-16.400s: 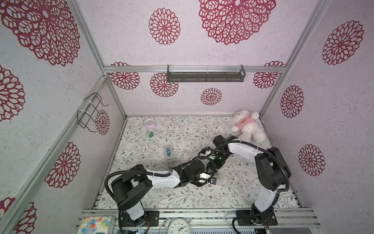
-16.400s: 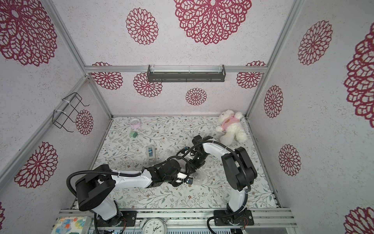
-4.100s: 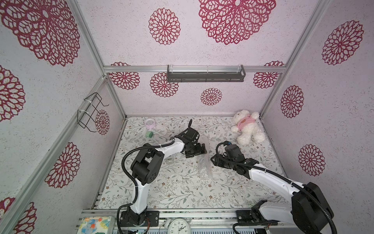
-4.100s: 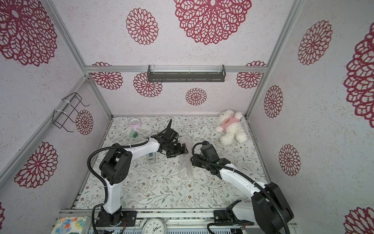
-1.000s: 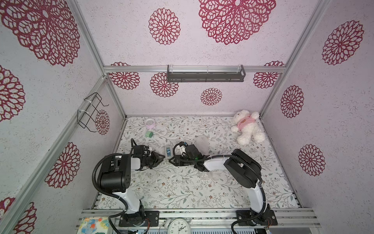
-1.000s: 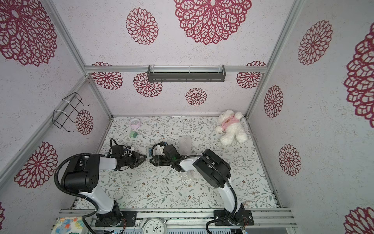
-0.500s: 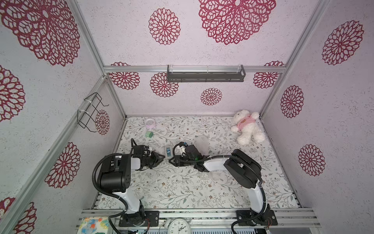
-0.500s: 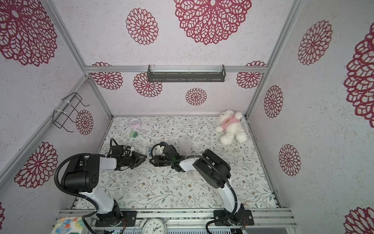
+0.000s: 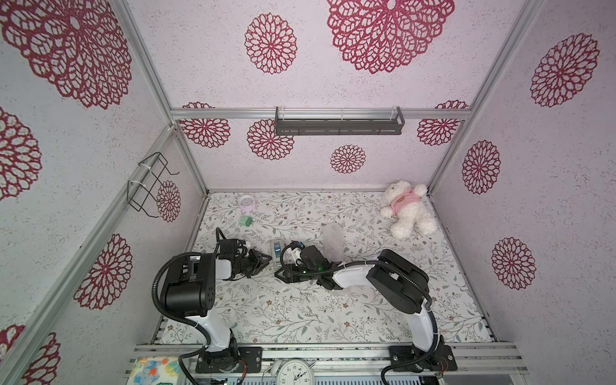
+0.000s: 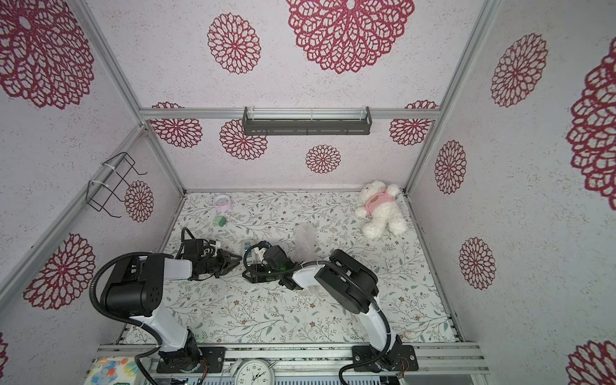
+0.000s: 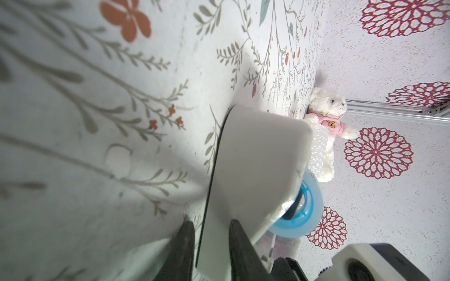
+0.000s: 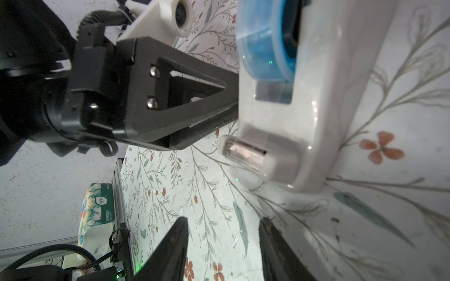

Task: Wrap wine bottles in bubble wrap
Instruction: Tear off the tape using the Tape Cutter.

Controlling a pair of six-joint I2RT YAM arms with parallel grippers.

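In both top views the bubble wrap (image 9: 333, 241) (image 10: 305, 241) is lying as a whitish rolled tube on the floral surface (image 9: 300, 316), at mid-depth, well left of the teddy bear (image 9: 408, 208). The tape dispenser (image 9: 276, 250) is sitting just left of the tube. The left claw (image 9: 265, 261) is meeting it from the left, and the right claw (image 9: 279, 274) is hovering just near of it.

In the left wrist view the left claw (image 11: 211, 253) is clamping the dispenser's white body (image 11: 255, 165) between its two dark fingers (the blue roll (image 11: 309, 206) is peeking out past it). The tube (image 11: 319, 148) is lying beyond, in front of the teddy (image 11: 326, 121).

In the right wrist view the right claw (image 12: 224, 245) is standing with its fingers apart, gripping nothing, with only the surface showing between them. The dispenser's cutter end (image 12: 246, 155) is sitting just ahead, and a black finger (image 12: 194, 97) of the left claw is pressing against the dispenser's side.
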